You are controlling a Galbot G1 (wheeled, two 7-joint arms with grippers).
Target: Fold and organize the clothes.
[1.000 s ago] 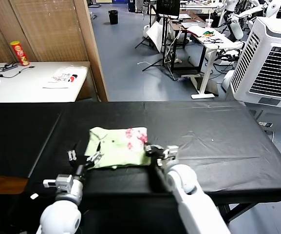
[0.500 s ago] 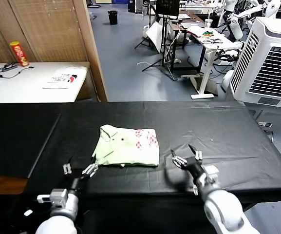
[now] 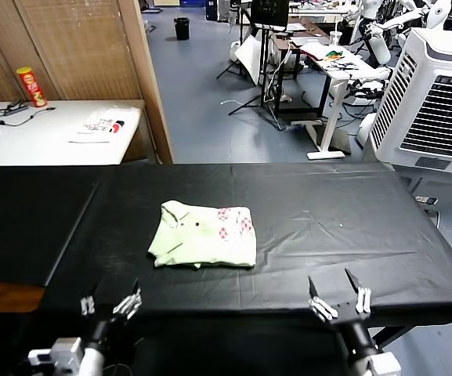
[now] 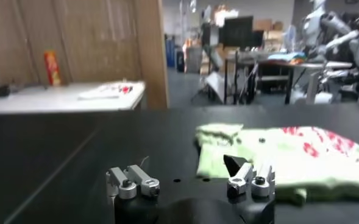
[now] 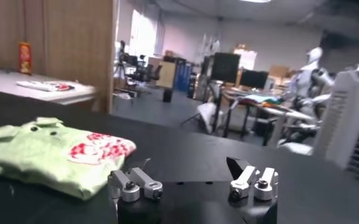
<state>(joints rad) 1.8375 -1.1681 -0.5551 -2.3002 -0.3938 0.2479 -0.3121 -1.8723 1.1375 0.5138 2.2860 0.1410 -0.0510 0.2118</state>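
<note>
Head view: both grippers have drawn back to the near edge of the black surface [image 3: 351, 227], left gripper [image 3: 110, 304] and right gripper [image 3: 338, 298], jaws open and empty. Beyond them the pale green folded shirt [image 3: 204, 235] lies released mid-surface, so folding looks finished.

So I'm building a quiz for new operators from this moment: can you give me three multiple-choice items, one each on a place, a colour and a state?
1. Where does the shirt lie?
A. On the black table, near its middle
B. On the white side table
C. On the floor

2. What colour is the shirt's checked patch?
A. Blue
B. Red-pink
C. Yellow

3. How do the claws stand?
A. Both shut on the shirt
B. Left holds it, right open
C. Both open, holding nothing

Answers:
1. A: the folded shirt rests on the black cloth.
2. B: red-pink checks show on the pale green.
3. C: the left claw and right claw hover at the near edge, fingers spread, apart from the shirt.
</note>
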